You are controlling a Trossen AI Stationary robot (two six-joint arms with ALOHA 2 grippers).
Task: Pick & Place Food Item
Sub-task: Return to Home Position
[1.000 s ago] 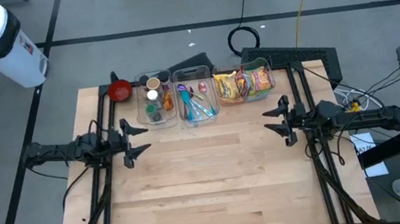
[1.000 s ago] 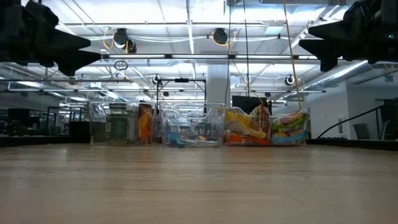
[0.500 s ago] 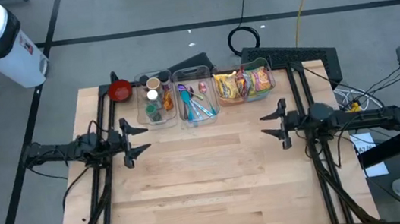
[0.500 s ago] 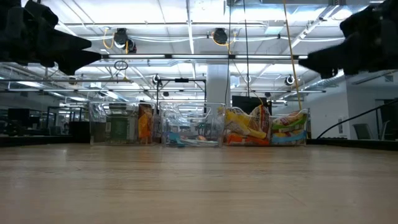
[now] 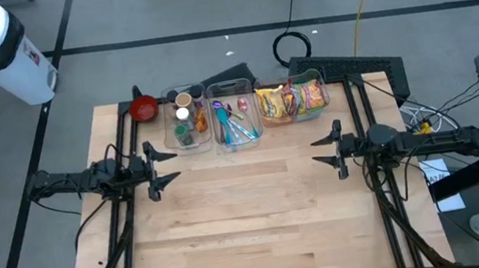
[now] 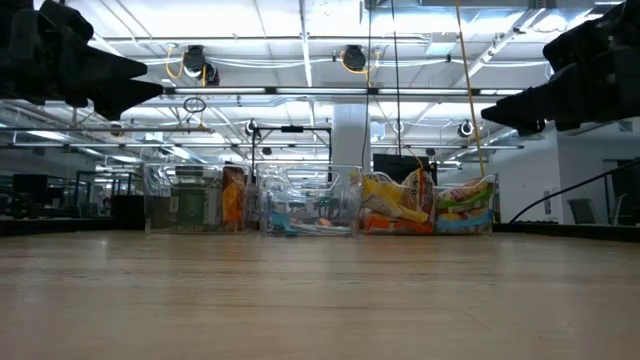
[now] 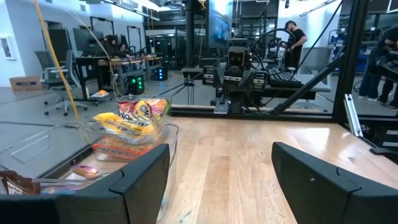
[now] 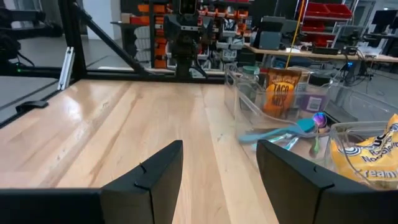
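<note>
Spoons [image 5: 237, 127] lie heaped in the middle transparent bin [image 5: 229, 82] at the far edge of the wooden table [image 5: 261, 232], between a bin of jars [image 5: 184, 118] and a bin of snack packets [image 5: 292, 98]. The left gripper [image 5: 173, 167] hovers over the table's left side, the right gripper [image 5: 318, 151] over its right, both with fingers spread and empty

Right wrist view: orange packet [image 8: 275, 87], printed "TACO" with a smaller line below that looks like "MIX". Left wrist view: orange-red packet [image 7: 122, 150] lying under a yellow bag [image 7: 129, 117]; its lettering resembles "Maruchan" and is only partly legible. The yellow bag's blue print cannot be read.
</note>
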